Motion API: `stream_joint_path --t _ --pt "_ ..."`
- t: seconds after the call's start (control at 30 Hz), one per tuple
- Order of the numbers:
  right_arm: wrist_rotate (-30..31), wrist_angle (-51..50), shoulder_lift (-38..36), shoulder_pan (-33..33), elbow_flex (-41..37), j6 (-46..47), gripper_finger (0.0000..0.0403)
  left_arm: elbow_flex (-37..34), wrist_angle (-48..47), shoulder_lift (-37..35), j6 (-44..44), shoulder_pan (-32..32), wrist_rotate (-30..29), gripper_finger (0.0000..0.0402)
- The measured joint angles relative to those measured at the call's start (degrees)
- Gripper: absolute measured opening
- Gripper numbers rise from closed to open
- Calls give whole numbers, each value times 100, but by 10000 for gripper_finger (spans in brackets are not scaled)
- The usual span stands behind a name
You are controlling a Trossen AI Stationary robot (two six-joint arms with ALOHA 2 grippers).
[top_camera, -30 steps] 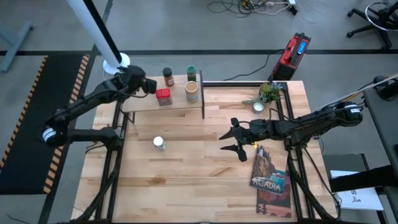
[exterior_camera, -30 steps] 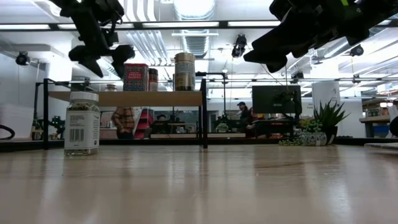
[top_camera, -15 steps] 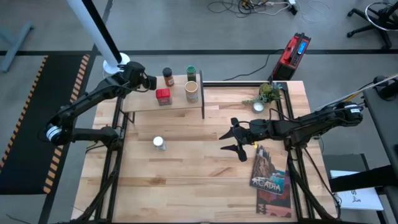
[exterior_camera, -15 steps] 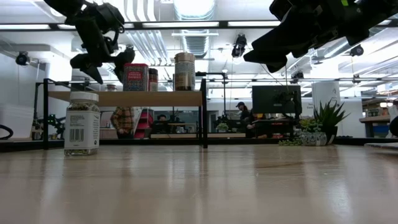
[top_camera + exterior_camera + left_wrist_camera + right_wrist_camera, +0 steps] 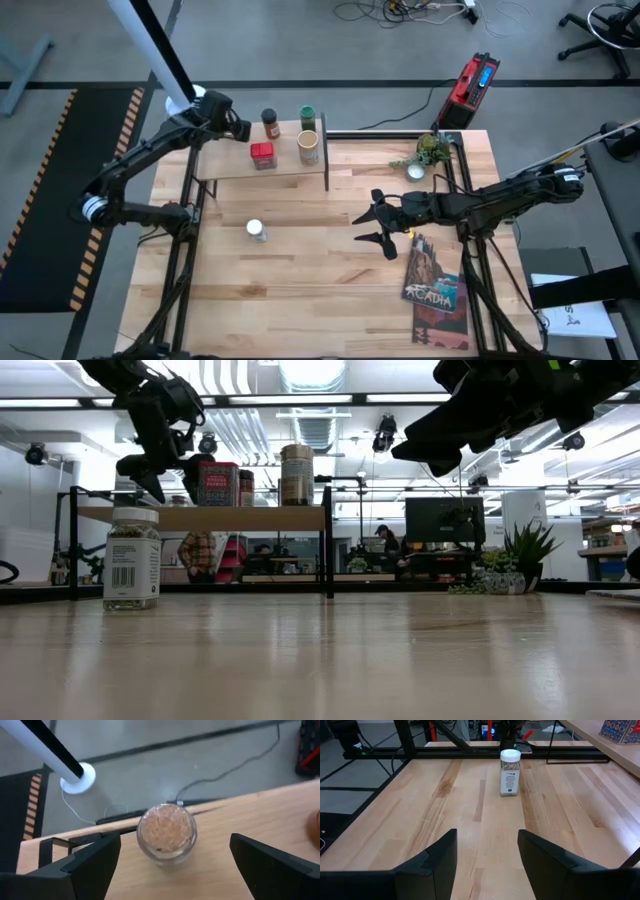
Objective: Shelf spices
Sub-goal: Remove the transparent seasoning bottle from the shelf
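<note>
Only the wrist view shows the spread left gripper (image 5: 175, 865) apparently over a jar (image 5: 166, 833).

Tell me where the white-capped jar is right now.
In the high view the white-capped jar stands on the tabletop, left of centre, in front of the shelf and not on it.

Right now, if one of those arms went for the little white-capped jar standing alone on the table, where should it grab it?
Probably around the clear body just below the white cap, coming in level from the side. The white-capped jar stands upright, alone on the table, so either side is open. The right gripper, open, already faces it.
</note>
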Motion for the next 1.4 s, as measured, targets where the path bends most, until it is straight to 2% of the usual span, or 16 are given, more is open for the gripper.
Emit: stream_joint_path --t 0.23,0.43,0.73,0.97,1.17,1.4 --pt "0 15 0 2 0 0 186 550 -678 273 359 181 330 358" --pt "0 13 0 2 0 1 186 1302 -1394 763 665 204 548 358" --pt "1 11 0 40 0 38 186 2522 -2803 1623 878 378 441 356" --pt "0 9 0 76 0 45 186 2616 -2867 1797 1025 465 439 357" --pt "0 28 0 76 0 46 186 2596 -2888 1946 1070 517 865 357" --pt "0 77 0 88 0 50 186 2594 -2903 2151 1134 519 893 357"
